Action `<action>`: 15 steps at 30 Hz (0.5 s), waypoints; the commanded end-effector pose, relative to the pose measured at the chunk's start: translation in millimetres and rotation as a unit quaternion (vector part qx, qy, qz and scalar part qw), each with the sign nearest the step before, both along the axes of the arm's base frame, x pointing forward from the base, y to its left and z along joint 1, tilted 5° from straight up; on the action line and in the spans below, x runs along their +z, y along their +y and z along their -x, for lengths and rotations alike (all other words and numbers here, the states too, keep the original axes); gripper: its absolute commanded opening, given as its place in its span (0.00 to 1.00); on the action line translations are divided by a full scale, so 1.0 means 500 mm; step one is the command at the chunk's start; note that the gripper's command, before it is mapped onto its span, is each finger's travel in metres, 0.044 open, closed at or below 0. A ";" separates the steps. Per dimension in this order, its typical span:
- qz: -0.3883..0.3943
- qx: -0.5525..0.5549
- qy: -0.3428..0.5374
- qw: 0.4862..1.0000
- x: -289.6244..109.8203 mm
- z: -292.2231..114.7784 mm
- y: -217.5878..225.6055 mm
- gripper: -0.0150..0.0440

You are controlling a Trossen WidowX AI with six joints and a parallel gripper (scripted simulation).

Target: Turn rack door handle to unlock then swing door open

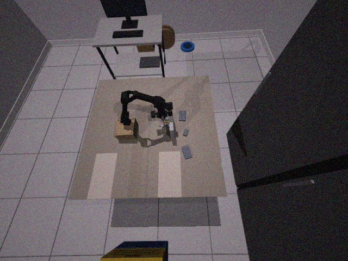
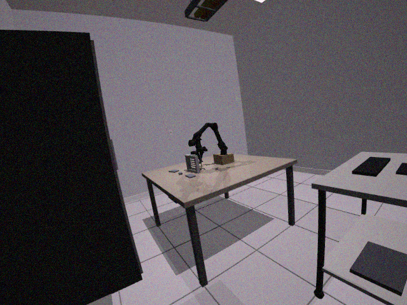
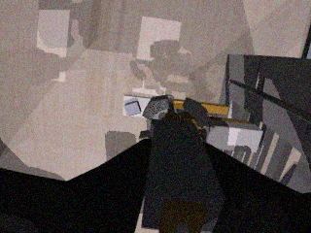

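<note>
The small grey rack (image 1: 172,129) (image 2: 192,163) stands upright on the table; its slotted side shows at the right in the wrist view (image 3: 272,152). My gripper (image 1: 166,120) (image 3: 174,148) points down just on the robot's side of the rack and is shut on the door's handle. The fingers and gripper body hide most of the handle. A yellow strip (image 3: 206,106) runs right from the fingertips towards the rack. The door appears to stand out from the frame, but its exact angle and the handle's turn cannot be read.
Grey blocks (image 1: 182,115) (image 1: 185,132) (image 1: 186,152) lie on the table beyond the rack. The arm's wooden base (image 1: 125,130) (image 2: 223,159) stands behind the gripper. Two pale rectangles (image 1: 102,175) (image 1: 169,174) show on the tabletop. A dark cabinet (image 1: 292,112) stands beyond the table.
</note>
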State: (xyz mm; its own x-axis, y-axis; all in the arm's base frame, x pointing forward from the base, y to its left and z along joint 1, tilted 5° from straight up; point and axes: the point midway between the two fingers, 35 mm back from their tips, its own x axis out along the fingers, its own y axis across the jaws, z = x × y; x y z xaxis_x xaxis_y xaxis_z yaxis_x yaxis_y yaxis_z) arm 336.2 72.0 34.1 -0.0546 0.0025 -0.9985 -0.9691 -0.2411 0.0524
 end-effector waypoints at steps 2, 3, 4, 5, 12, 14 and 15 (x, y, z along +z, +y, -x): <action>-0.007 0.114 -0.001 0.994 0.000 -0.001 0.001 0.29; -0.008 0.134 -0.001 0.991 0.000 -0.001 0.001 0.29; -0.009 0.146 -0.001 0.989 0.000 -0.001 0.001 0.29; -0.009 0.150 -0.001 0.989 0.000 -0.001 0.001 0.29; -0.009 0.150 -0.001 0.989 0.000 -0.001 0.001 0.29; -0.009 0.150 -0.001 0.989 0.000 -0.001 0.001 0.38; -0.009 0.150 -0.001 0.989 0.000 -0.001 0.001 0.42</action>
